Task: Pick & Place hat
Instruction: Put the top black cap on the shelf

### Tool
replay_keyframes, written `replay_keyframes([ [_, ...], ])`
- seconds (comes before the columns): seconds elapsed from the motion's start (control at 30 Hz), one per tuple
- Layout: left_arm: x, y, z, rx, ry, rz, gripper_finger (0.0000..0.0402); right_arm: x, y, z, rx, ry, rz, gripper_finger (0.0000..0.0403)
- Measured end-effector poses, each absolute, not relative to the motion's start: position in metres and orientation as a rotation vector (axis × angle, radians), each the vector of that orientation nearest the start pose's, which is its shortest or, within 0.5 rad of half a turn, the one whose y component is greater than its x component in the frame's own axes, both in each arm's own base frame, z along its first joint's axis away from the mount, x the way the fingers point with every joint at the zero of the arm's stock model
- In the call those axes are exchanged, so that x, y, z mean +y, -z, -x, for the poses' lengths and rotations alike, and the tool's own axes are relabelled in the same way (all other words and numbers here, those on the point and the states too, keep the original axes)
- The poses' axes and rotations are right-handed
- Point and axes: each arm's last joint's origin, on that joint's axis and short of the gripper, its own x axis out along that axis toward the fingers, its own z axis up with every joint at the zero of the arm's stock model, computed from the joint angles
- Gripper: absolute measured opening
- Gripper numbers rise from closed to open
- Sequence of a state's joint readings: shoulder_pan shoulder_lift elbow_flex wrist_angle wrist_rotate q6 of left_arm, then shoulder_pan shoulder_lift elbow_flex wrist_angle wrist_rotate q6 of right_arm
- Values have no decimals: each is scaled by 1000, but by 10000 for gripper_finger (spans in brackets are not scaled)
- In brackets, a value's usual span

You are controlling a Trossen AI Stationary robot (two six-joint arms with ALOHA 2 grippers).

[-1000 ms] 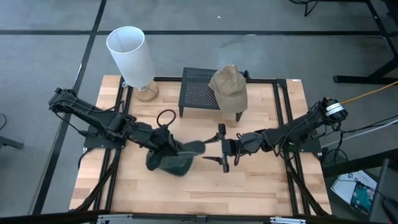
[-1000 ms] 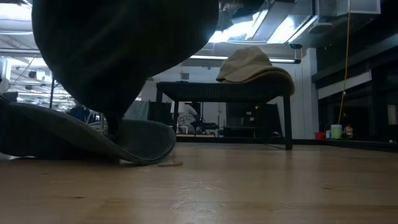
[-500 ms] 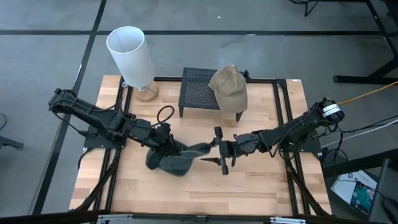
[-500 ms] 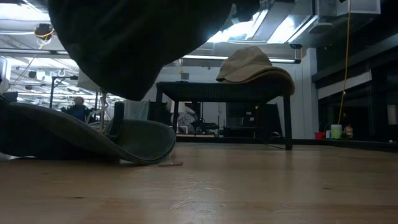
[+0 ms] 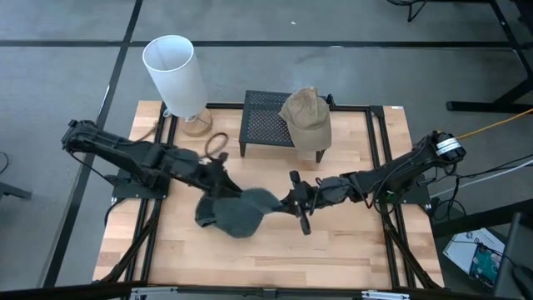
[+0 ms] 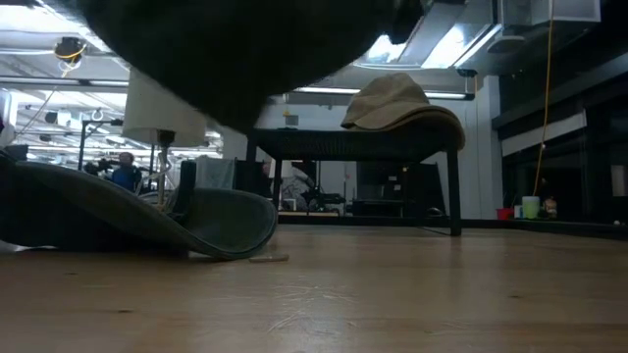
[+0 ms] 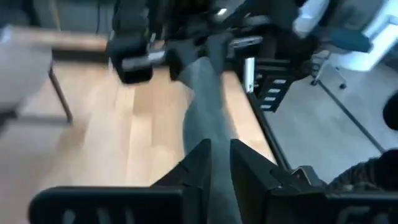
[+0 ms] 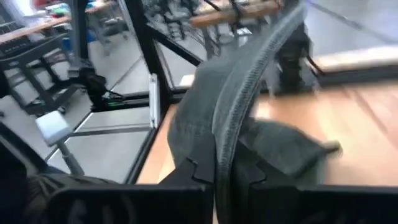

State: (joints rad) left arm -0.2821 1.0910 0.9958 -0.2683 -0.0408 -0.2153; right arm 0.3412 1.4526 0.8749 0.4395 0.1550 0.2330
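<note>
A dark grey-green hat (image 5: 237,213) hangs mid-table between both arms, over a second one that lies on the wood. My left gripper (image 5: 225,184) reaches in from the left, its fingers (image 7: 200,163) closed around the brim. My right gripper (image 5: 289,201) comes from the right and is shut on the brim's right side. A tan hat (image 5: 306,117) sits on a black mesh rack (image 5: 265,125) at the far edge. A dark shape fills the top of the low view. My left gripper has a strip of the hat's brim (image 7: 216,132) between its two fingers. From there the strip runs on toward the other gripper. My right gripper pinches the brim's rim (image 8: 227,138) between its two fingers, coming about level from the table's right. The rim stands on edge in the hold, and the rest of the hat (image 5: 226,220) hangs above the table.
A white-shaded lamp (image 5: 175,73) stands at the far left corner. A cable loop (image 5: 217,143) lies beside the left arm. The black frame rails (image 5: 376,150) run along the table's sides. Bare wood shows along the near edge (image 5: 275,262).
My right gripper has shut on the hat's brim; a second ago its fingers stood wide apart. The hat's right side has bunched rounder. My left gripper has shifted a little toward the far edge.
</note>
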Motion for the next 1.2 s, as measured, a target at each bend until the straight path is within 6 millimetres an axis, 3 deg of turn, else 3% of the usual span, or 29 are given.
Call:
replay_keyframes([
  [0.13, -61, -359, -210, 279, 249, 39, 73, 99, -277, -292, 211, -135, -262, 14],
  [0.33, -67, -370, -184, 204, 336, -190, 103, 85, -298, -272, 161, 76, -305, 14],
  [0.7, -88, -331, -187, 502, 203, -738, 106, 73, -325, -249, 42, 199, -298, 15],
  [0.93, -98, -325, -185, 551, 74, -1047, 109, 65, -340, -236, -18, 191, -387, 14],
  [1.2, -94, -316, -200, 641, 12, -1271, 103, 56, -338, -242, 13, 80, -521, 14],
])
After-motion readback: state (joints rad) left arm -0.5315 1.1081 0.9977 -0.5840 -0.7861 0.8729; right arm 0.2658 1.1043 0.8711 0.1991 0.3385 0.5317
